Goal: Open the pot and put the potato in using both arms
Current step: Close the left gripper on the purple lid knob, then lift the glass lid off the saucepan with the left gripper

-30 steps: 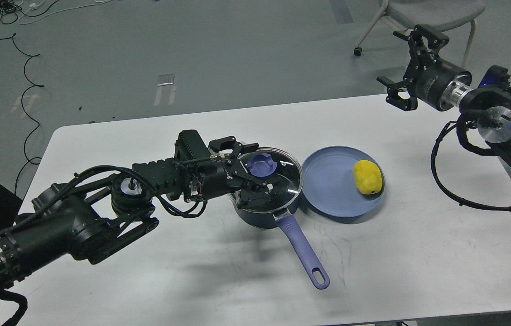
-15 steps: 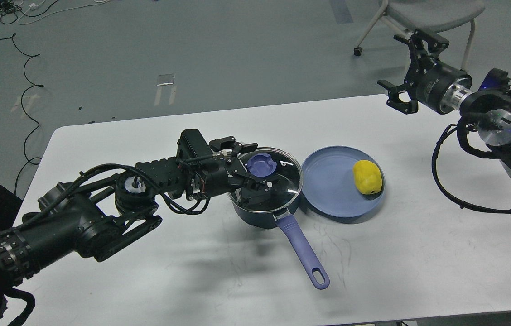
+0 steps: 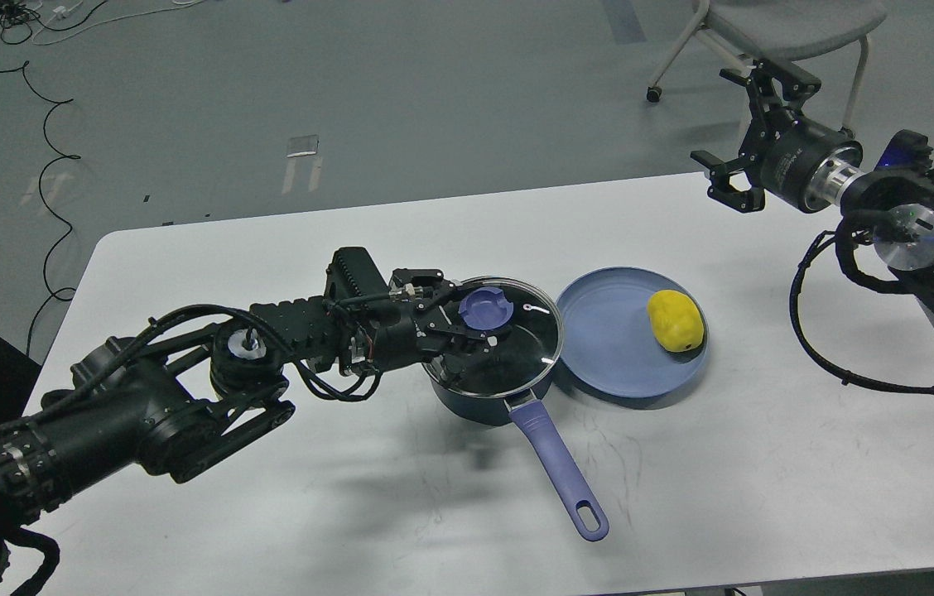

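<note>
Pot [image 3: 490,377] is sitting mid-table [image 3: 268,513] with its glass lid [image 3: 508,343] on; left gripper [image 3: 467,327] fingers are straddling the rigid, slick purple knob [image 3: 485,310], the best hold, while right gripper [image 3: 739,132] is hovering spread, and the firm, light-looking potato [image 3: 674,321] is lying on the plate [image 3: 608,356].

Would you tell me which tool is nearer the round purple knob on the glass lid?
Left. The left tool is right at the round purple knob, fingers either side; the right tool hangs open far off, beyond the table's back-right edge.
</note>
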`<state>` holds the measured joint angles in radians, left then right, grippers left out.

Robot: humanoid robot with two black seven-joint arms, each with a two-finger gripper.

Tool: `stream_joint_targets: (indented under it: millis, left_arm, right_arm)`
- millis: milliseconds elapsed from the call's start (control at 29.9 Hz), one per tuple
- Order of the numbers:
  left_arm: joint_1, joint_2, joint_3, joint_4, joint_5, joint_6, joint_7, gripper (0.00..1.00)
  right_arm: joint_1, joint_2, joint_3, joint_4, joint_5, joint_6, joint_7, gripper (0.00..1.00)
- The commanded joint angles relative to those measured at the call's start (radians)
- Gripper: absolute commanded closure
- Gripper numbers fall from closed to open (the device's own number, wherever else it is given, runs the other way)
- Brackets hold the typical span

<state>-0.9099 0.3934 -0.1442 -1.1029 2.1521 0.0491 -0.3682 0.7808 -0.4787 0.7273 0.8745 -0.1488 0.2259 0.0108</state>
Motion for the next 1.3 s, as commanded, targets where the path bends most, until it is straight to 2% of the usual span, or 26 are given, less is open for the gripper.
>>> stream_joint_targets:
  millis: [0,67,167,502,635,702,1037,1271]
  left_arm:
    - [0.000,0.002,0.000,0.003,0.000,0.000,0.000,0.67]
    - [-0.001,0.002,0.000,0.011,0.000,0.000,0.000,0.73]
    - [0.000,0.004,0.000,0.018,0.000,0.000,0.002,0.76]
    - [-0.001,0.002,-0.002,0.037,0.002,0.003,0.003,0.79]
    - [-0.006,0.004,-0.003,0.046,0.002,0.003,0.002,0.90]
    - [-0.012,0.002,-0.003,0.046,0.000,0.005,0.002,0.92]
    - [-0.086,0.008,-0.003,0.044,-0.086,0.005,-0.005,0.93]
    - [-0.086,0.038,-0.005,0.021,-0.087,0.003,-0.037,0.94]
  right_arm:
    - [0.000,0.000,0.000,0.000,0.000,0.001,0.000,0.00]
    - [0.000,0.000,0.001,0.000,0.000,0.000,0.000,0.00]
    - [0.000,0.000,0.000,0.000,0.000,0.001,0.000,0.00]
    - [0.000,0.000,0.000,0.000,0.000,0.003,0.000,0.00]
    - [0.000,0.000,0.000,0.000,0.000,0.003,0.000,0.00]
    - [0.000,0.000,0.000,0.000,0.000,0.003,0.000,0.00]
    - [0.000,0.002,-0.002,0.000,0.000,0.004,0.000,0.00]
    - [0.000,0.002,-0.005,0.000,0.000,0.006,0.000,0.00]
